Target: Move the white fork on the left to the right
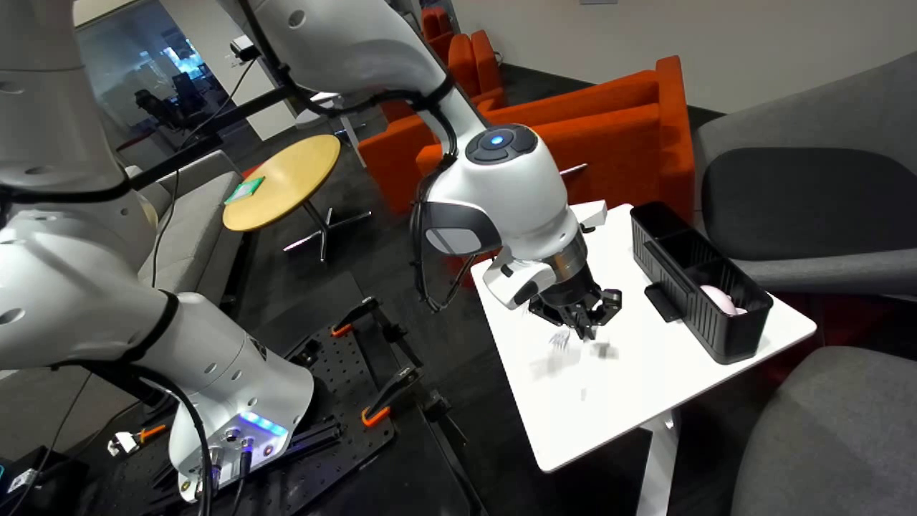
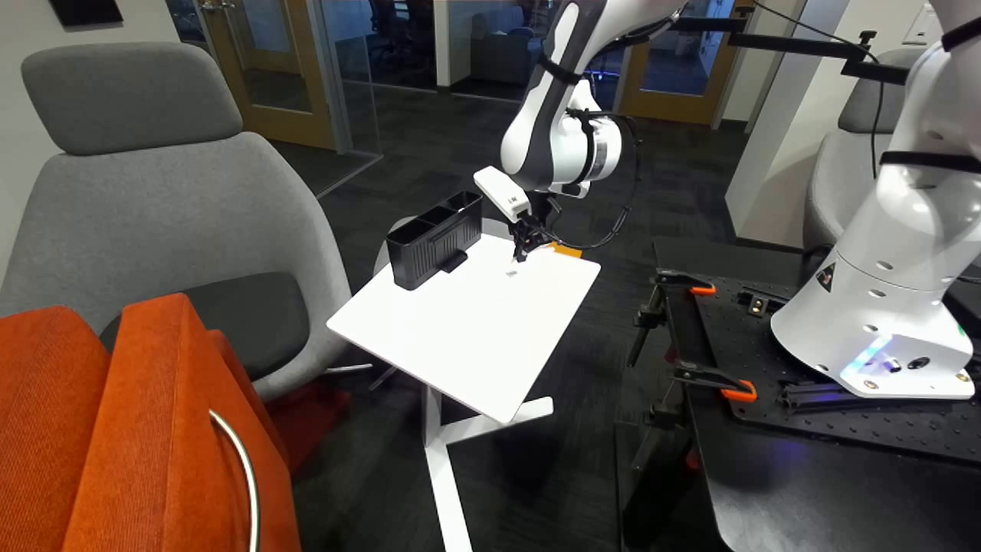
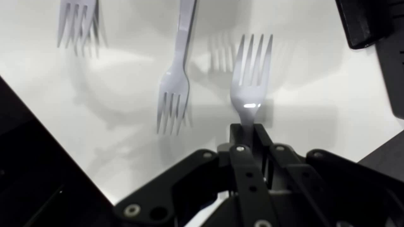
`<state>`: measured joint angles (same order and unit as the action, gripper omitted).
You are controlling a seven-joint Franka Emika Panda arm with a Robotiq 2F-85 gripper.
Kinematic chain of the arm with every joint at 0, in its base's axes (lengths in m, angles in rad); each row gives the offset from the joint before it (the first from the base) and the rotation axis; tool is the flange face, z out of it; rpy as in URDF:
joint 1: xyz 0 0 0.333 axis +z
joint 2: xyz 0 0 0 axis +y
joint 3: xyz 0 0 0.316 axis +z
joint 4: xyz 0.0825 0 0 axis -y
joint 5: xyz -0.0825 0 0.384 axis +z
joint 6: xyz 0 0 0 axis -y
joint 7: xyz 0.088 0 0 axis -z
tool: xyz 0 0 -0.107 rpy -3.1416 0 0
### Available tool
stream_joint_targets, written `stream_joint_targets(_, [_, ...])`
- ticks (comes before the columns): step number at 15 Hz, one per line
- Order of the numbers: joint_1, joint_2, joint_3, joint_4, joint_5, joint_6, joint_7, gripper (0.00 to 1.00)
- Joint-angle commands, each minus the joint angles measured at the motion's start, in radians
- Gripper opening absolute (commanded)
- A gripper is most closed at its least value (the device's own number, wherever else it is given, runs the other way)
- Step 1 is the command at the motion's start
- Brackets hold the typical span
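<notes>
While a corner fork (image 3: 77, 12), white and cut off by the top edge, shows its prongs at the upper left of the wrist view, a second white fork (image 3: 174, 80) lies left of the middle with its prongs pointing down the frame. Both seem to rest on the white tabletop (image 3: 126, 91). Just right of the middle comes a third white fork (image 3: 249, 93), prongs pointing up the frame. The black gripper (image 3: 247, 134) pinches its thin neck, and the handle is mostly hidden. I think this is the fork to move. It looks to hang above the tabletop, though how high I can't tell.

The neck is skinny and looks slick, so the fork could twist or slide out if the pinch is weak or the arm (image 1: 530, 193) jerks. If the arm swings left while low, the fork could bump the second one and push it. If the gripper lets go too high, the fork could bounce and land crooked.

On the right side of the tabletop, in an exterior view, stands a black desk organizer (image 1: 698, 308). If the arm goes too far that way while low, the fork or gripper could knock it.
</notes>
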<state>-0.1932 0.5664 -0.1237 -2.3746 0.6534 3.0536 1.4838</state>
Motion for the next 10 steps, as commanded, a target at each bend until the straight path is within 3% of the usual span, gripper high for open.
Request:
stream_joint_targets(1, [-0.032,0.082,0.037,0.068,0.021,0.034,0.002,0.03])
stream_joint_targets(4, [-0.016,0.118,0.027,0.092,0.01,0.029,0.006,0.03])
stream_joint_targets(5, [-0.01,0.113,0.025,0.086,0.009,0.033,0.004,0.36])
stream_joint_targets(6, [-0.01,0.105,0.028,0.081,0.009,0.041,-0.004,0.37])
stream_joint_targets(10, [0.047,-0.02,-0.002,-0.017,-0.011,0.119,-0.04,0.66])
